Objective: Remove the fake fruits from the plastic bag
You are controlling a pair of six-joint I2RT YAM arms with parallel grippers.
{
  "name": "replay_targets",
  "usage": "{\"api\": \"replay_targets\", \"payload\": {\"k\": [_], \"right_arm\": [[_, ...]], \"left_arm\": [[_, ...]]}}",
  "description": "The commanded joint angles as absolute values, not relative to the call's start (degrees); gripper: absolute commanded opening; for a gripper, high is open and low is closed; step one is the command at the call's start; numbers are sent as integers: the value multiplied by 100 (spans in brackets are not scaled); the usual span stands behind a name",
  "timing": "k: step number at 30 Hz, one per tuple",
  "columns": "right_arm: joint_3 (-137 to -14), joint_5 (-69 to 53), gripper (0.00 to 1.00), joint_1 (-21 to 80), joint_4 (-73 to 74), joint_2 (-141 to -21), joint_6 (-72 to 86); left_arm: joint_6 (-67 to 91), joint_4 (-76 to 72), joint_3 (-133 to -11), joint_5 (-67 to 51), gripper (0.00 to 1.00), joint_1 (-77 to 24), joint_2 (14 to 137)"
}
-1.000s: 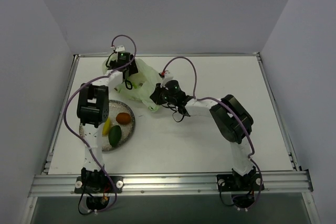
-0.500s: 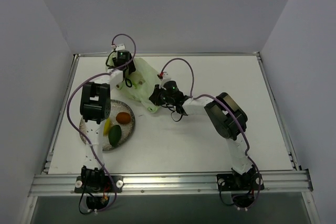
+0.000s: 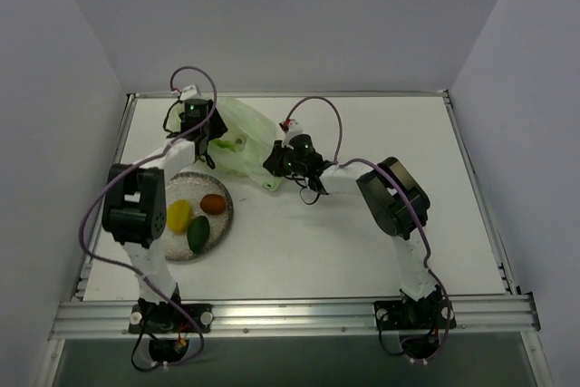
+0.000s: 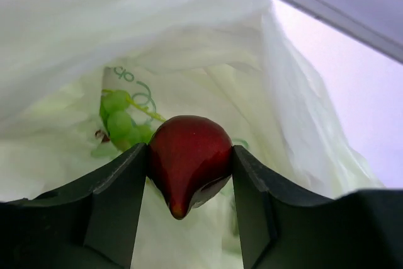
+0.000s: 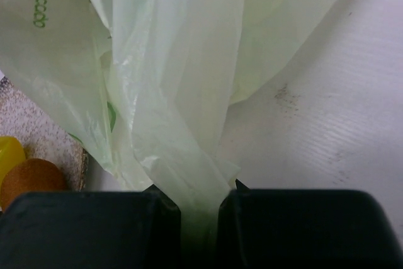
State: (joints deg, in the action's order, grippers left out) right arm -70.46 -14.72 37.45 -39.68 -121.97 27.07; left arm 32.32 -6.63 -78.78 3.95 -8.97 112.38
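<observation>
- The left gripper (image 4: 189,149) clamps a dark red fruit (image 4: 189,163) between its two black fingers, at the mouth of the plastic bag (image 4: 208,36). The fruit is glossy and smooth, rounded at the top and tapering to a small yellowish tip at the bottom.
- The plastic bag (image 3: 243,136) lies crumpled near the far edge of the table (image 3: 362,233), left of its middle. It is pale green, thin and translucent, heavily wrinkled, with green printed lettering on the film.
- Light green rounded lumps (image 4: 119,118) show deep inside the bag; they are grapes on a stem.
- The right gripper (image 5: 198,209) is closed tight on a twisted fold of the bag (image 5: 170,61), the film rising in pleats from between its fingers.
- A grey speckled plate (image 3: 223,224) sits near the left edge, just beside the bag. It holds a yellow fruit (image 3: 178,215), an orange-brown fruit (image 3: 213,203) and a dark green fruit (image 3: 198,234).
- From above, the left gripper (image 3: 210,142) is at the bag's left side and the right gripper (image 3: 275,163) at its right end.
</observation>
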Motion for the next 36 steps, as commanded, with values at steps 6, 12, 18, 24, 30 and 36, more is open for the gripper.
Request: {"api": "replay_targets", "payload": {"k": [6, 12, 18, 24, 30, 36], "right_arm": [[-7128, -1538, 0, 3577, -4184, -11839, 2725], [-6672, -1547, 0, 3577, -4368, -11453, 2830], [-6127, -1521, 0, 3586, -4438, -11066, 2900], [-5862, -1521, 0, 3577, -4465, -10951, 2892], [-5827, -1529, 0, 3577, -4465, -10898, 2865], [-5801, -1494, 0, 3577, -4491, -10969, 2865]], "left_arm": [[4069, -1064, -6320, -236, 17, -923, 9029], [4034, -291, -5540, -179, 17, -940, 7546], [4087, 1053, -4625, 756, 16, -669, 6162], [4184, 1284, -4193, 1116, 18, -510, 6029], [4236, 933, -4192, 1248, 23, -396, 6758], [4298, 800, -4228, 1494, 41, -396, 7259]]}}
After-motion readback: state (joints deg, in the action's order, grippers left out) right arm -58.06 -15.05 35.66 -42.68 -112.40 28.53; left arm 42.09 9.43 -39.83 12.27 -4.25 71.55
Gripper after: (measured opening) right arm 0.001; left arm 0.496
